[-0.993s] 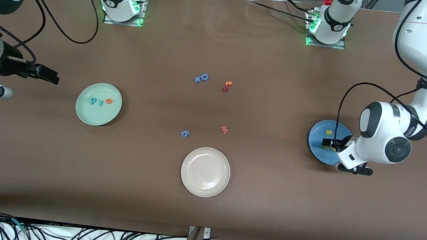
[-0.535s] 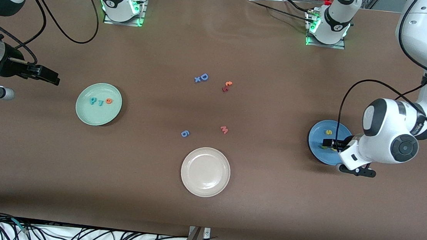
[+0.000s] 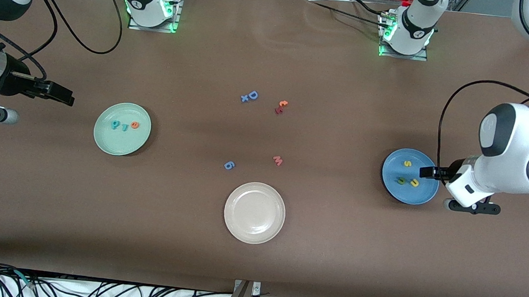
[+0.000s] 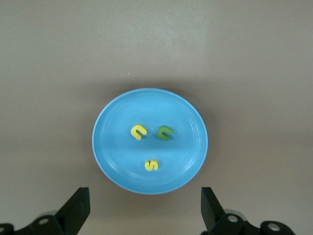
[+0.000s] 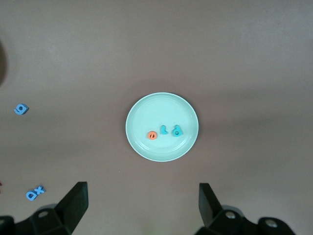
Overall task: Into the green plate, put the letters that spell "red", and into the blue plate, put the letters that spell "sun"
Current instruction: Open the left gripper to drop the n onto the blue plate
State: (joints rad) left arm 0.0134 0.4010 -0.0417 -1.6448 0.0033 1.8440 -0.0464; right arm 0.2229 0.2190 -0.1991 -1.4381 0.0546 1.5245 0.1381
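Note:
The green plate (image 3: 119,144) (image 5: 161,110) lies toward the right arm's end of the table. In it rest a teal "d" (image 3: 114,125) (image 5: 177,130), a teal "r" (image 3: 124,127) (image 5: 164,130) and an orange "e" (image 3: 135,125) (image 5: 152,134). The blue plate (image 3: 414,193) (image 4: 146,105) holds a yellow "s" (image 3: 407,163) (image 4: 151,165), a dark green "u" (image 3: 401,180) (image 4: 165,132) and a yellow "n" (image 3: 414,182) (image 4: 138,131). My left gripper (image 3: 430,172) (image 4: 144,200) hangs open and empty over that plate's rim. My right gripper (image 3: 61,95) (image 5: 142,193) waits open and empty, off to the side of the green plate.
A cream-white plate (image 3: 252,236) sits mid-table, nearer the front camera. Loose letters lie around the middle: a blue "D" with an "x" (image 3: 250,96), a red and orange pair (image 3: 281,107), a pink "m" (image 3: 278,160) and a blue "6" (image 3: 228,165).
My left gripper has drawn back from over the blue plate toward the left arm's end of the table, uncovering the green "u" and yellow "n". The right arm has stayed put.

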